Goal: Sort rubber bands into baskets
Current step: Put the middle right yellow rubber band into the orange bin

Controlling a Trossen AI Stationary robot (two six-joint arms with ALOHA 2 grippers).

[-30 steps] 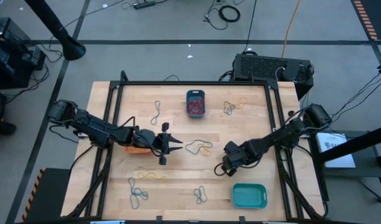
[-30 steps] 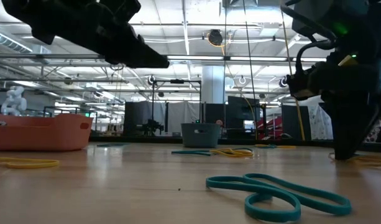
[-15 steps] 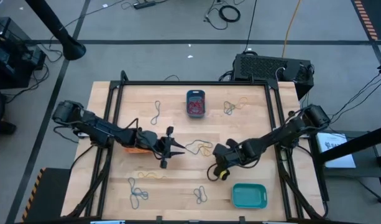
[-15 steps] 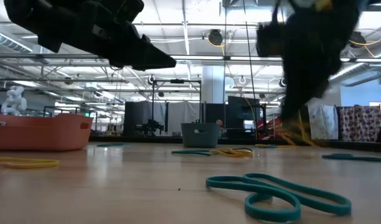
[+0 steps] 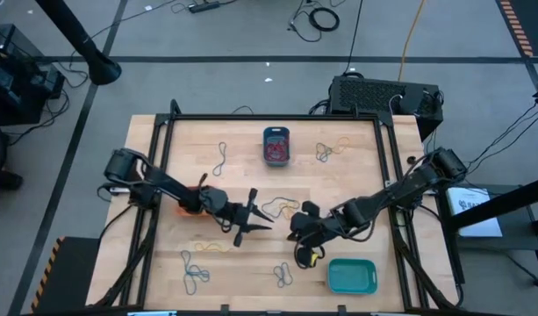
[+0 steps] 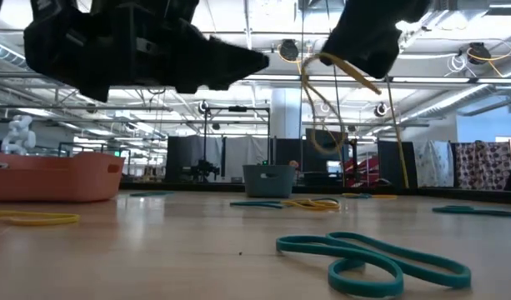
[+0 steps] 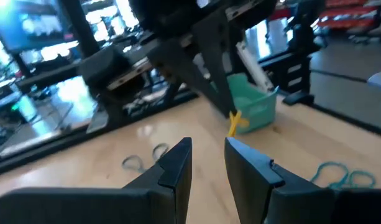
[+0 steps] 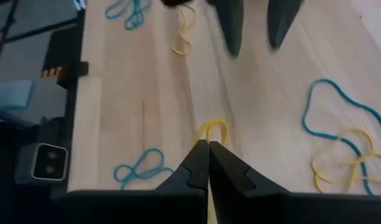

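The desk carries three baskets: the turquoise one at the near right, the dark blue one at the far middle with red bands inside, and the orange one at the left, mostly hidden under the left arm. Rubber bands are scattered across the boards in small tangles; a blue and yellow tangle lies at the middle, between the two pincers.

The bands are judged very light, soft and limp, so they should stretch and dangle rather than hold shape; a pinch on a single strand seems enough, though a thin loop could slip or snag a neighbour.

The right arm is reached in raised from the right edge toward the middle. The right pincer is pressed together on a yellow band, which is seen hanging clear of the desk in the low view, just left of the turquoise basket from above.

The left arm is stretched from the left edge over the orange basket. The left pincer is held apart with nothing between its tips, near the middle tangle.
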